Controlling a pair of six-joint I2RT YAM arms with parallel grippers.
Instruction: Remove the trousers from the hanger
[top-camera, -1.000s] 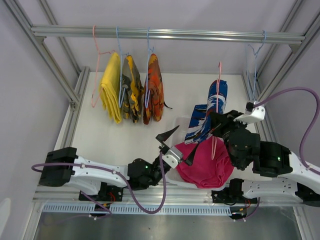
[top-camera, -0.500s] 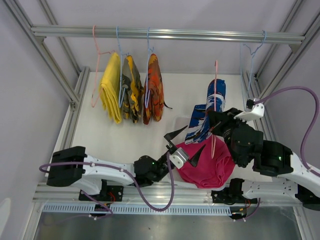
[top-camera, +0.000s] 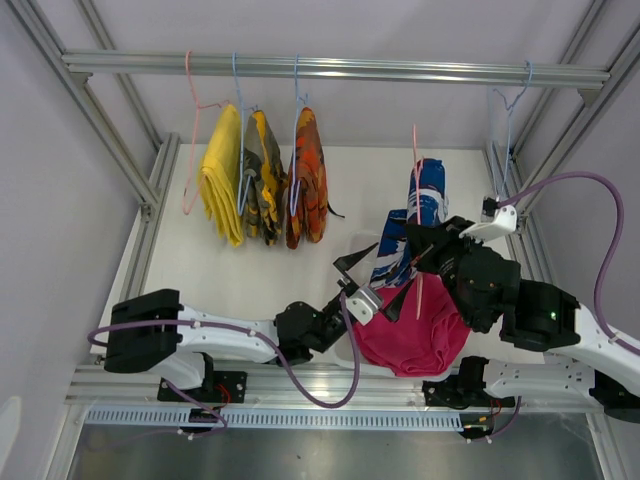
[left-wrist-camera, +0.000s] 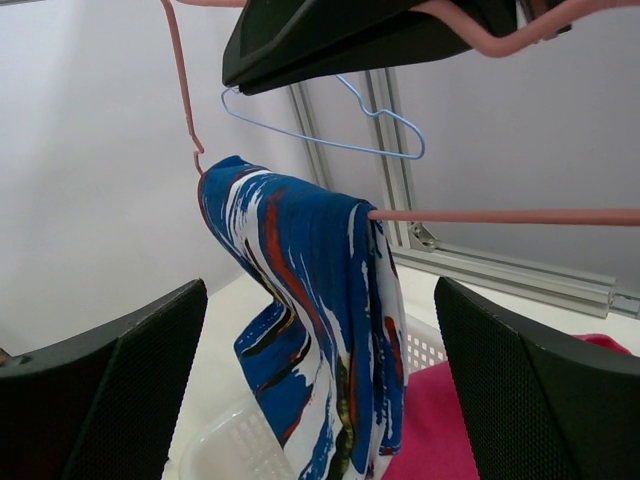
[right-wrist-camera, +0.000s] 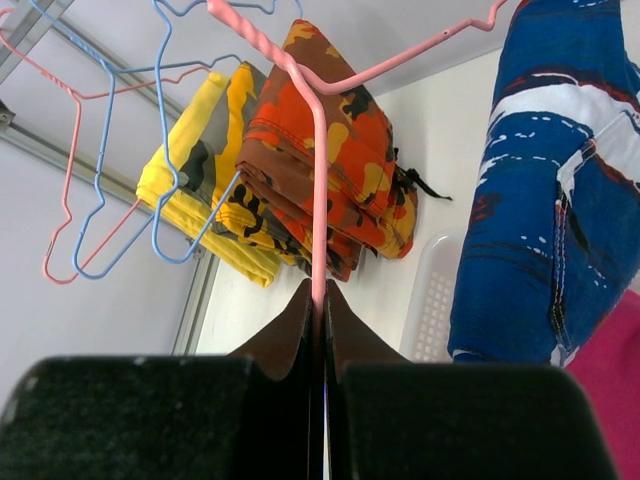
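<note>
Clamps right pincer (right-wrist-camera: 318, 300) flat on the wire of a pink hanger (right-wrist-camera: 318, 180), lifted clear of the rail (top-camera: 400, 70). Carries blue patterned trousers (left-wrist-camera: 300, 330) on that hanger, folded over its bar and hanging down above a white basket (left-wrist-camera: 230, 450) on the worktop (top-camera: 250, 270). Holds left pincer (left-wrist-camera: 320, 400) spread wide and gripping nothing, with one finger on either side of the blue cloth in its wrist view; cannot tell whether it touches the cloth. Shows magenta-pink trousers (top-camera: 410, 335) heaped in the basket, just below the blue pair, between the two arms. Shows three more pairs hanging from the rail's left part on wire hangers, packed side by side: plain yellow trousers (top-camera: 222, 175) leftmost, olive-yellow camouflage trousers (top-camera: 262, 175) in the middle, orange camouflage trousers (top-camera: 308, 175) on the right. Cannot tell which hanger bears which pair. Shows a bare blue hanger (top-camera: 510, 110) hooked at the rail's right end, well apart from those three.
</note>
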